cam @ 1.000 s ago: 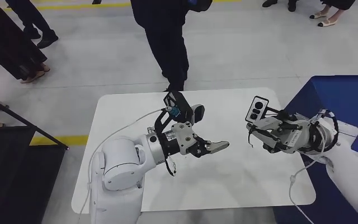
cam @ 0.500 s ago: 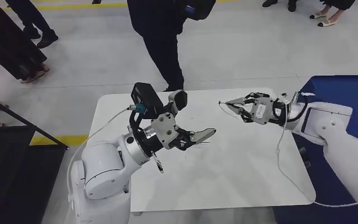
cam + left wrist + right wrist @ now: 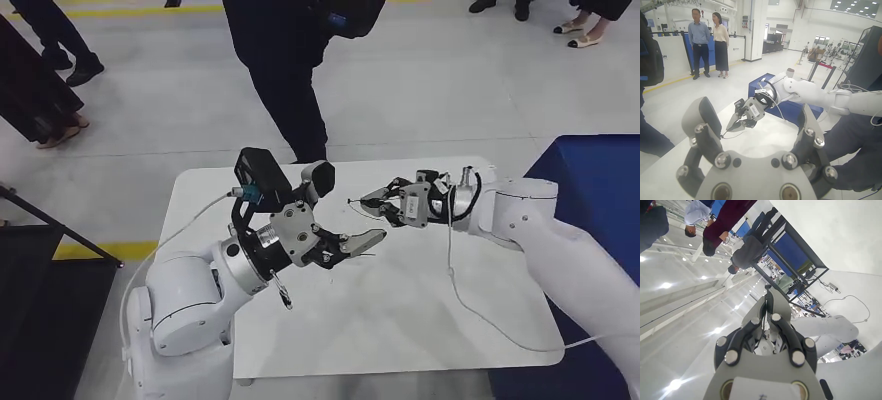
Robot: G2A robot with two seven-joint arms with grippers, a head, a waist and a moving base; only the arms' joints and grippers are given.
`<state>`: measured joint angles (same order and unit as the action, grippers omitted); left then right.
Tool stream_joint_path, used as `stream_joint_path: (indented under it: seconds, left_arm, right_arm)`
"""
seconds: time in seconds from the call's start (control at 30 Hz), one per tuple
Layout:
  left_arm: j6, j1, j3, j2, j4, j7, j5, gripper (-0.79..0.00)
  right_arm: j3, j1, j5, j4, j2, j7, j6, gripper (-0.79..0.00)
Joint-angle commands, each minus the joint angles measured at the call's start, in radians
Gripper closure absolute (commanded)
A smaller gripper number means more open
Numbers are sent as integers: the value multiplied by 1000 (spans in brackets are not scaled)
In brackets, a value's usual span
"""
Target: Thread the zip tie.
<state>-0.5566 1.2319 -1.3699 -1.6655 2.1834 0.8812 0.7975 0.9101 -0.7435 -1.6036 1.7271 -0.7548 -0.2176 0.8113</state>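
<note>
Now the right gripper (image 3: 367, 199) is pinched tight on the zip tie (image 3: 724, 133), whose head pokes out ahead of its tips. It is probably held short so the head stays steady for aiming. The left gripper (image 3: 362, 241) is spread wide, high over the table (image 3: 420, 320), facing the right one in what looks like a receiving pose. The tie's head sits just beside one left finger (image 3: 710, 117). Since half a second ago, the right arm has come in close to the left gripper, and the left arm is unmoved.
</note>
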Motion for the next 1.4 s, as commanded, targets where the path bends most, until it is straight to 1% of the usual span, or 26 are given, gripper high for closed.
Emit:
stream_joint_path:
  seconds: [0.0, 0.1, 0.2, 0.3, 0.53, 0.7, 0.87, 1.0, 1.03, 1.07, 1.1, 1.23, 1.3, 1.37]
  left_arm:
    - [0, 0, 0, 0, 0, 0, 0, -785]
    - [0, 0, 0, 0, 0, 0, 0, -785]
    - [0, 0, 0, 0, 0, 0, 0, -785]
    - [0, 0, 0, 0, 0, 0, 0, -785]
    - [0, 0, 0, 0, 0, 0, 0, -785]
    - [0, 0, 0, 0, 0, 0, 0, -785]
    - [0, 0, 0, 0, 0, 0, 0, -785]
    - [0, 0, 0, 0, 0, 0, 0, -785]
    - [0, 0, 0, 0, 0, 0, 0, -785]
    - [0, 0, 0, 0, 0, 0, 0, -785]
    - [0, 0, 0, 0, 0, 0, 0, -785]
    - [0, 0, 0, 0, 0, 0, 0, -785]
    - [0, 0, 0, 0, 0, 0, 0, -785]
    - [0, 0, 0, 0, 0, 0, 0, -785]
  right_arm:
    - [-35, 27, 41, -49, -13, 59, 38, 0]
    - [-122, 83, 8, -140, -54, 87, 88, 0]
    - [-204, 143, 8, -226, -101, 131, 93, 0]
    - [-267, 189, -14, -314, -147, 150, 103, 0]
    - [-379, 255, -5, -458, -241, 180, 103, 0]
    - [-407, 278, 15, -521, -284, 177, 91, 0]
    - [-414, 292, 26, -570, -313, 166, 99, 0]
    - [-424, 296, 42, -604, -334, 191, 124, 0]
    - [-426, 296, 39, -616, -340, 198, 131, -215]
    - [-427, 297, 33, -627, -347, 205, 139, -548]
    - [-430, 298, 31, -635, -353, 212, 149, -785]
    - [-417, 302, 28, -647, -369, 200, 136, -785]
    - [-393, 301, 52, -629, -364, 165, 99, -785]
    - [-351, 289, 88, -609, -347, 136, 43, -785]
